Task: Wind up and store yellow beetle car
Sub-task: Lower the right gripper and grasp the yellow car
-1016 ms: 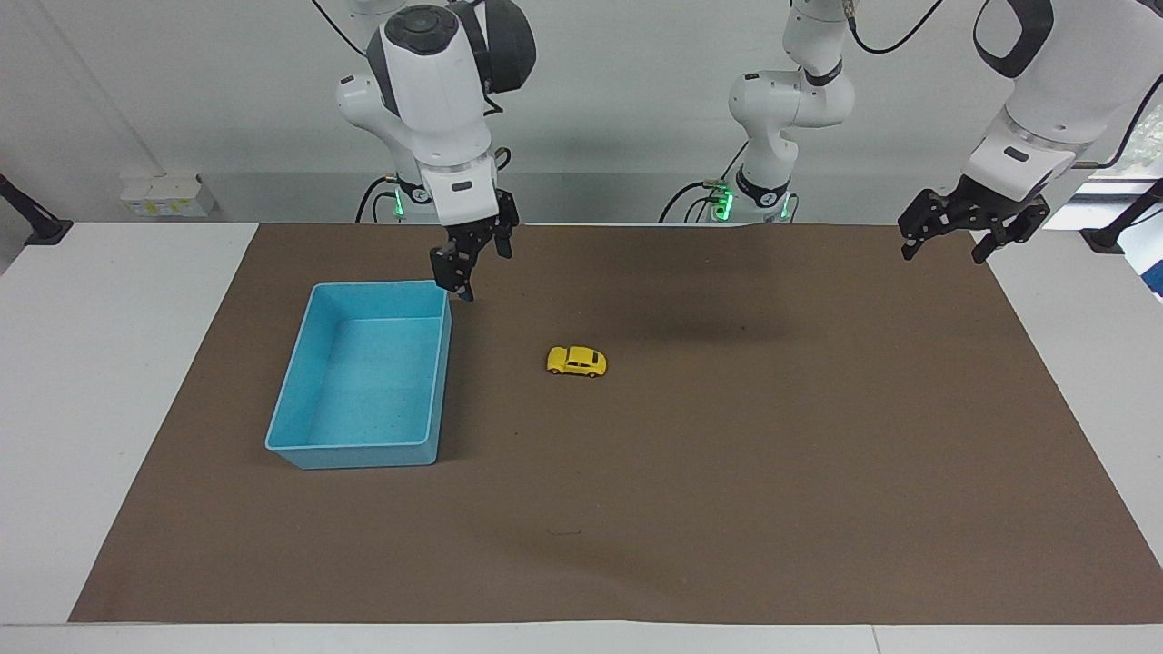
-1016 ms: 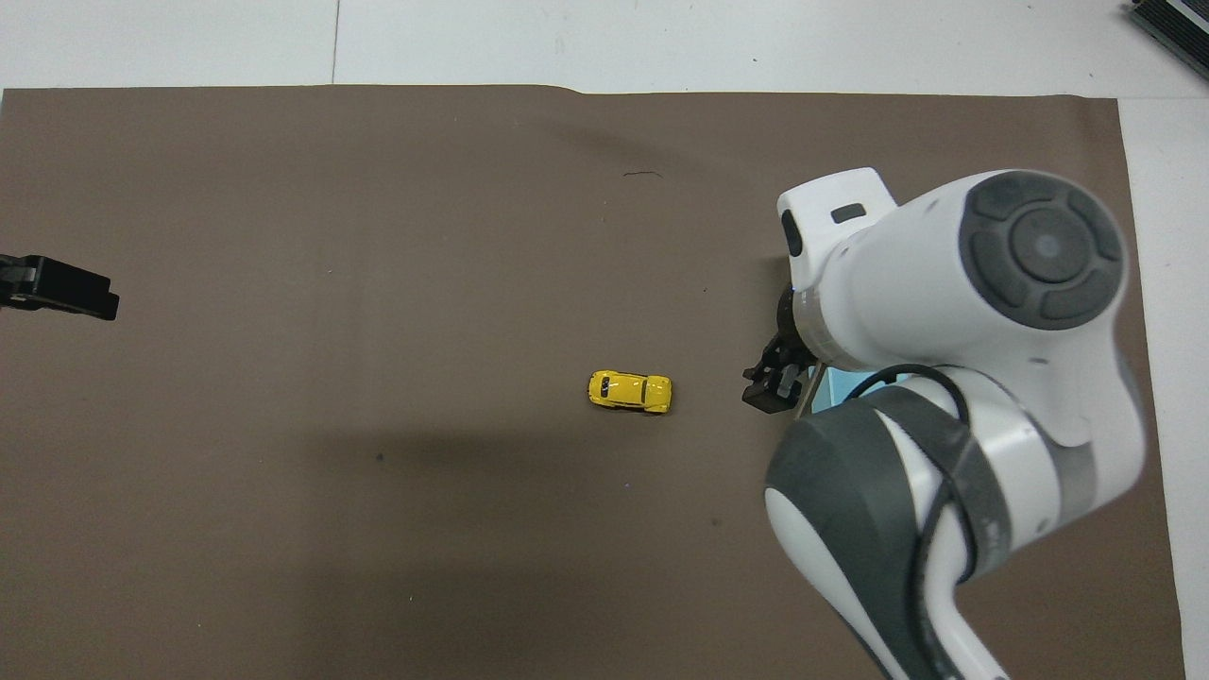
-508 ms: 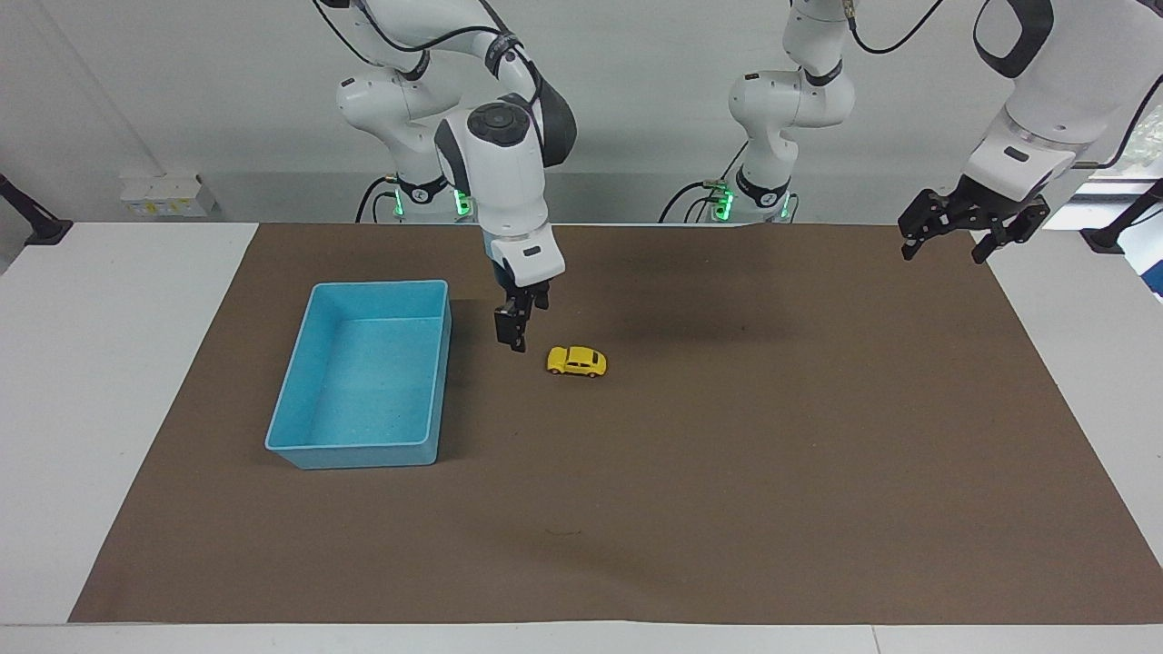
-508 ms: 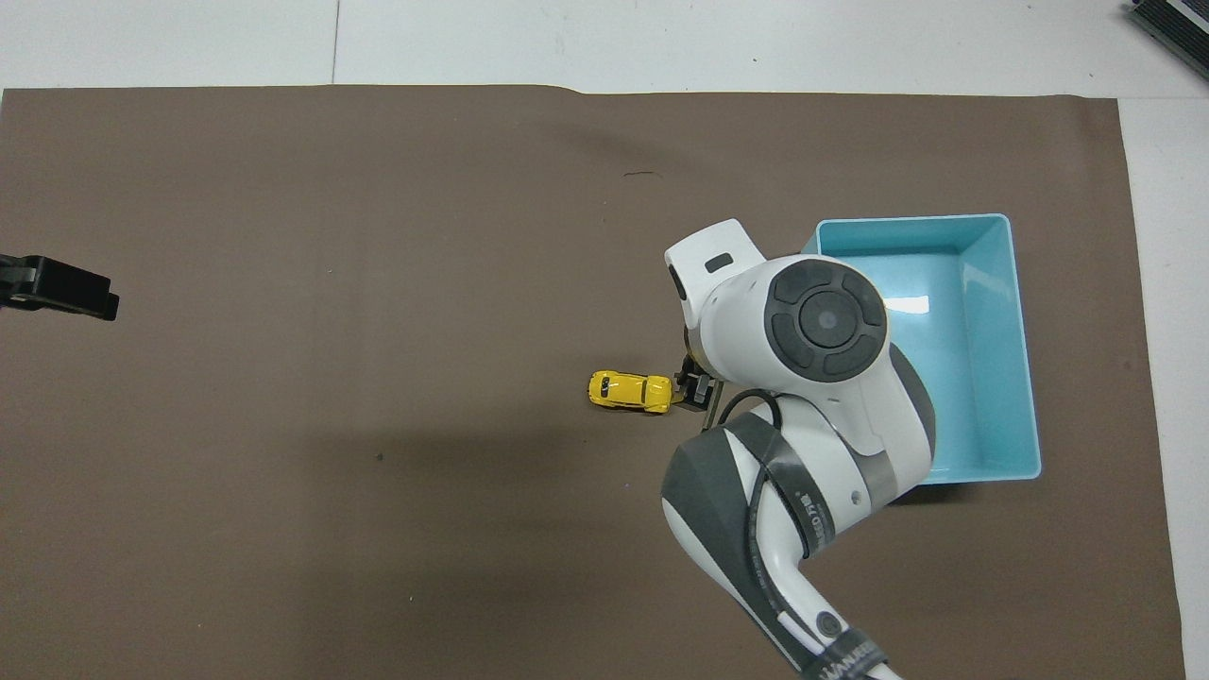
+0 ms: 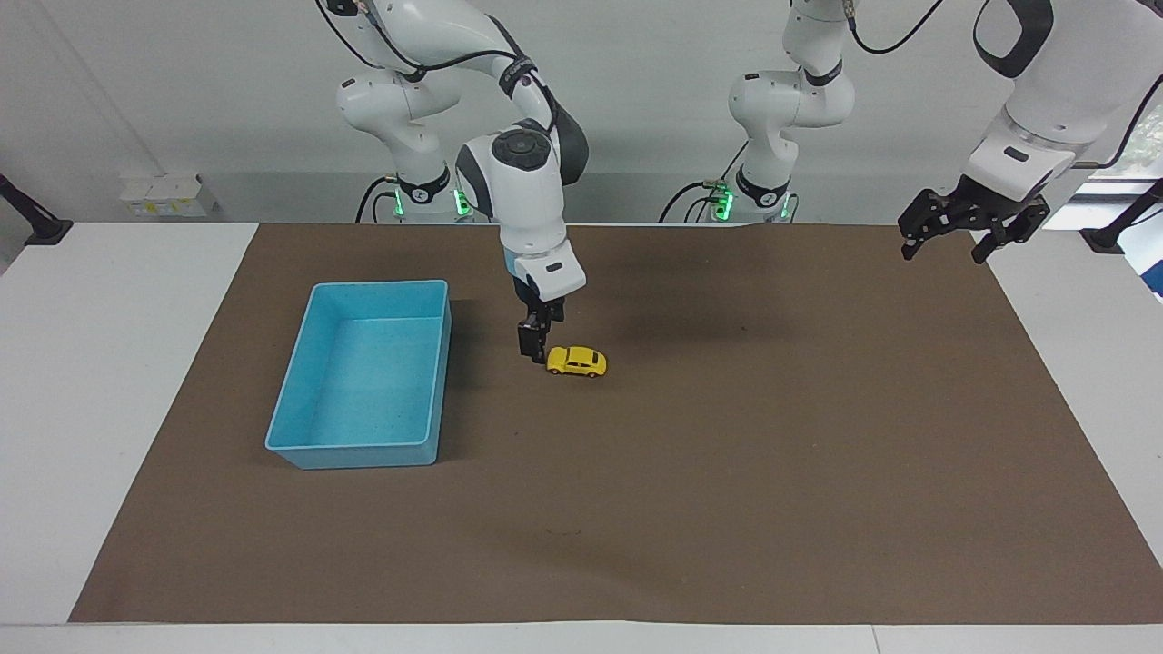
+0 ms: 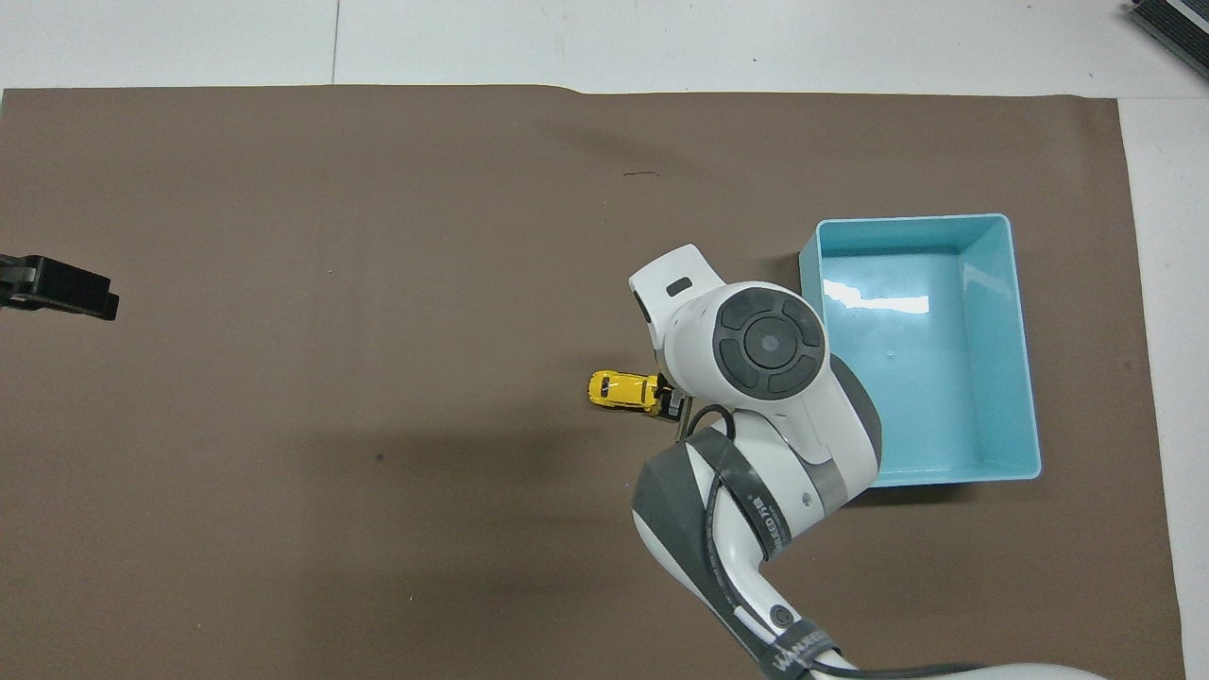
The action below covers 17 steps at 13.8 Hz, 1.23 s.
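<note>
Car (image 5: 577,361) sits on its wheels on the brown mat (image 5: 727,472), beside the blue tray (image 5: 438,381). My right claw (image 5: 531,350), released, hangs low at its tray-side end, placed to grasp it for winding. My left claw (image 5: 970,229) waits released over the mat's corner.

Even, bright light falls from above on the counter (image 5: 82,409). Soft, blurred shadows lie on the brown mat (image 5: 727,509) under the arms; a darker one edges the blue tray (image 5: 282,413). A white glare streak shines on the tray floor in the overhead view. Both views are sharp, without visible edge distortion.
</note>
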Motion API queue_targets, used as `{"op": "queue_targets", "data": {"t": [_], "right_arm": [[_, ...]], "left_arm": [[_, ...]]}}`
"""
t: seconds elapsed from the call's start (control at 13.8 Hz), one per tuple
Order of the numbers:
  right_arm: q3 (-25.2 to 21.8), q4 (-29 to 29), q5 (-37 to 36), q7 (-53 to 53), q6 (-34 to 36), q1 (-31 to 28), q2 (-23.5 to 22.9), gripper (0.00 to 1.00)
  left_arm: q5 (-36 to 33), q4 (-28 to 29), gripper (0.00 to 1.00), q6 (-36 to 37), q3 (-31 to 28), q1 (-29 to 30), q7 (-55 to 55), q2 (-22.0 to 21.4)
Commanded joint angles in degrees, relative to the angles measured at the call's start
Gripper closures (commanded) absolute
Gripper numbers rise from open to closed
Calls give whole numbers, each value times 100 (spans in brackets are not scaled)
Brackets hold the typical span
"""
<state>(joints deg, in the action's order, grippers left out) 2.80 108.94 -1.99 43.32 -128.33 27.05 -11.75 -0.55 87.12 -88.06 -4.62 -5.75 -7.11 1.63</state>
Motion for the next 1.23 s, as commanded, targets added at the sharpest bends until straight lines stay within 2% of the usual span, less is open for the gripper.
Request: {"op": "queue_targets", "data": {"t": [0.0,0.22,0.51,1.16], "right_arm": [[1,48,-56,159,-105,107,-143,0],[10,118,-56,316,-464,117,-407,0],[10,268,-21,335,-755,134,-521,0],[10,610,23,230,-1141,406,-574,0]], "left_arm": [[72,-46,0,114,58,83,-1,-49],[72,-46,0,114,58,83,-1,-49],[72,-46,0,114,58,83,-1,-49],[72,-46,0,114,58,83,-1,-49]]}}
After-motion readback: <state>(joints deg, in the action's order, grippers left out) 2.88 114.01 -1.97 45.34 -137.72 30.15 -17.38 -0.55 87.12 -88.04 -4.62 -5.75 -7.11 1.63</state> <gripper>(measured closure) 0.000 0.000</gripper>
